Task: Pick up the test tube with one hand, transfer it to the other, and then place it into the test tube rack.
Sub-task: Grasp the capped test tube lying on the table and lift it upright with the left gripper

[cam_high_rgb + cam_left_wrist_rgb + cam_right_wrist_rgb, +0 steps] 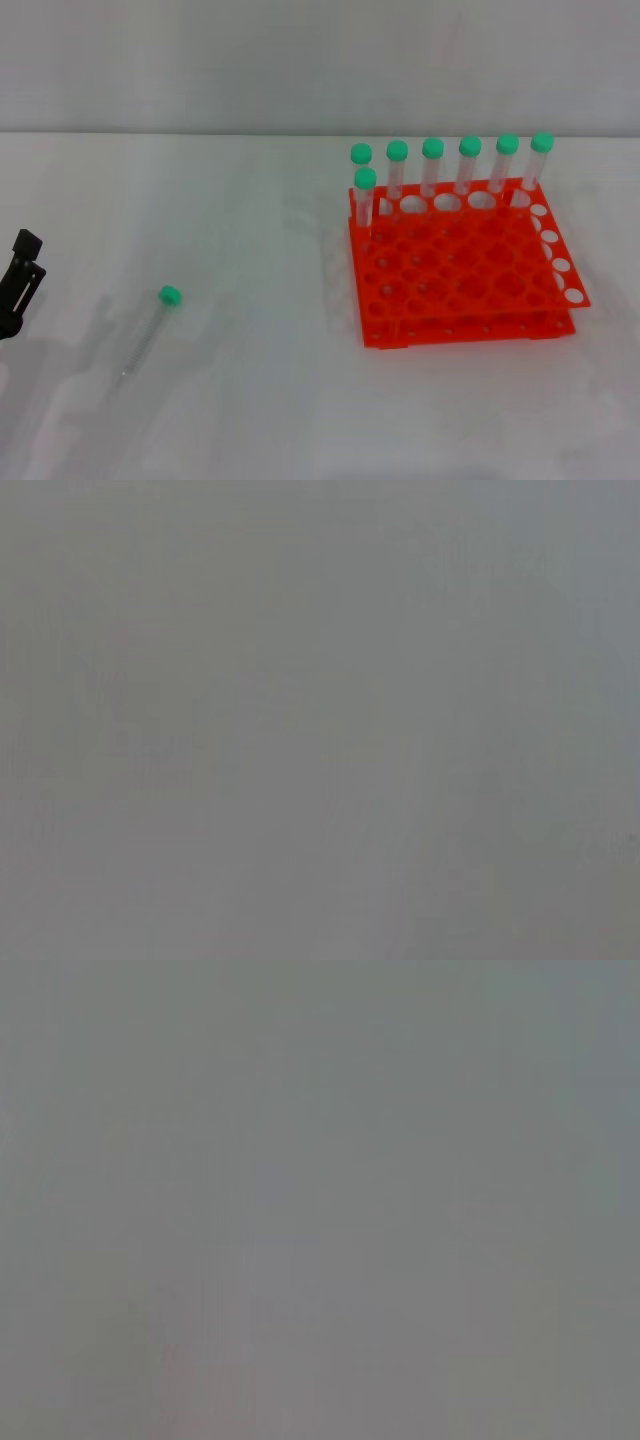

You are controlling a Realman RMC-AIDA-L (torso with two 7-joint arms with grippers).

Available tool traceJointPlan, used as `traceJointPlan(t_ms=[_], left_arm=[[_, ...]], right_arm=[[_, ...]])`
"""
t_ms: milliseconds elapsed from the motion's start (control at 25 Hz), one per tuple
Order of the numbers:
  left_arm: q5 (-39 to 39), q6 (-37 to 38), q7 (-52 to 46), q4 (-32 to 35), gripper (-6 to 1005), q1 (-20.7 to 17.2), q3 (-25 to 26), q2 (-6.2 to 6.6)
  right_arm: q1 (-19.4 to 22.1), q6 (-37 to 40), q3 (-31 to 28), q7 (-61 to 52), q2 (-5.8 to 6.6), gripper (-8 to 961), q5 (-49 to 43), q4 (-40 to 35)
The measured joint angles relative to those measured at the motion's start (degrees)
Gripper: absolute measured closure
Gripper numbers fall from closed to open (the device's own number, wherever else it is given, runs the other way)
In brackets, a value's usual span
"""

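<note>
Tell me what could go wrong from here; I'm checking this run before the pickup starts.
The test tube lies flat and is round, so it may roll when the left pincer, at the table's edge, closes on it. Seven tubes crowd the back of the test tube rack; insertion there could knock them.

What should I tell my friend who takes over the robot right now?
Left end effector: at the table's left edge, holding nothing; whether it is open is not clear.
Right end effector: not in view.
Tube: lying flat on the table, left of the rack, green cap pointing away from the robot.
Rack: seven tubes standing along its back, many holes free.
Done: nothing yet.
Left: pick up the tube, pass it to the other arm, put it in the rack.
</note>
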State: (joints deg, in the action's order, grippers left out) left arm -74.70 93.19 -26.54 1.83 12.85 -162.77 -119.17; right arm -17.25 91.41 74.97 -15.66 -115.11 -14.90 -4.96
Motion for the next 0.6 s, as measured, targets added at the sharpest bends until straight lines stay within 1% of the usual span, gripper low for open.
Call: traceJointPlan(t_ms=[160,320,400,440,600], left_arm=[[0.0,0.0,-0.1,0.1,141,0.0,0.0,0.00],[0.2,0.0,-2.7,0.0,144,0.5,0.0,0.04],[1.5,0.0,-7.8,-1.5,145,0.9,0.0,0.33],[1.5,0.0,-7.8,-1.5,146,0.9,0.0,0.33],[4.8,0.1,-15.9,-5.9,149,2.3,0.0,0.43]], right_arm=[[-0.2,-0.7,0.0,-7.2,0.88,83,-0.1,-0.2],[0.0,-1.4,-0.2,-8.7,1.61,83,-0.1,-0.2],[0.2,-1.5,-0.3,-7.8,1.64,83,-0.1,-0.2],[0.2,-1.5,-0.3,-7.8,1.64,83,-0.1,-0.2],[0.6,-1.4,-0.4,-3.7,1.17,83,0.2,-0.3]])
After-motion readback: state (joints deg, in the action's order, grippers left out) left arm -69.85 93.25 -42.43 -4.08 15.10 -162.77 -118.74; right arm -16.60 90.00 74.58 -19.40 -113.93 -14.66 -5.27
